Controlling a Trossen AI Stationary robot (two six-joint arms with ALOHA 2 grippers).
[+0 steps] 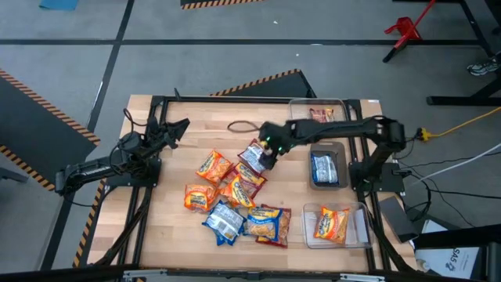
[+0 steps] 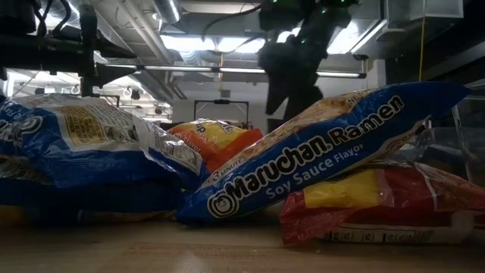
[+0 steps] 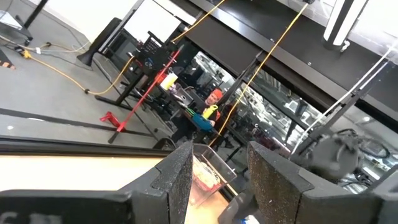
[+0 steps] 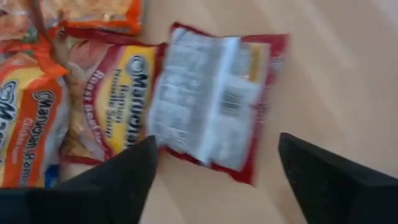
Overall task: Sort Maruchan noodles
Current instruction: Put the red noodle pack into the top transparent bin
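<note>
Several Maruchan packets lie in a loose pile on the wooden table: orange ones [image 1: 213, 166], blue ones [image 1: 225, 221] and dark red ones. My right gripper [image 1: 268, 154] hangs open above a dark red packet [image 4: 214, 99] that lies flat with its printed back up, at the pile's far edge. Its fingers stand on either side of the packet's edge without touching it. A second dark red packet [image 4: 118, 106] lies beside it. My left gripper [image 1: 178, 127] waits open near the table's left side, away from the pile. In the low view a blue soy sauce packet [image 2: 326, 152] leans on a red one [image 2: 394, 197].
Three bins stand in a row along the table's right side: the far one [image 1: 342, 104] holds a dark red packet, the middle one [image 1: 342, 149] a blue packet, the near one [image 1: 360, 227] an orange packet. A thin loop [image 1: 241, 126] of cable sticks out from my right gripper.
</note>
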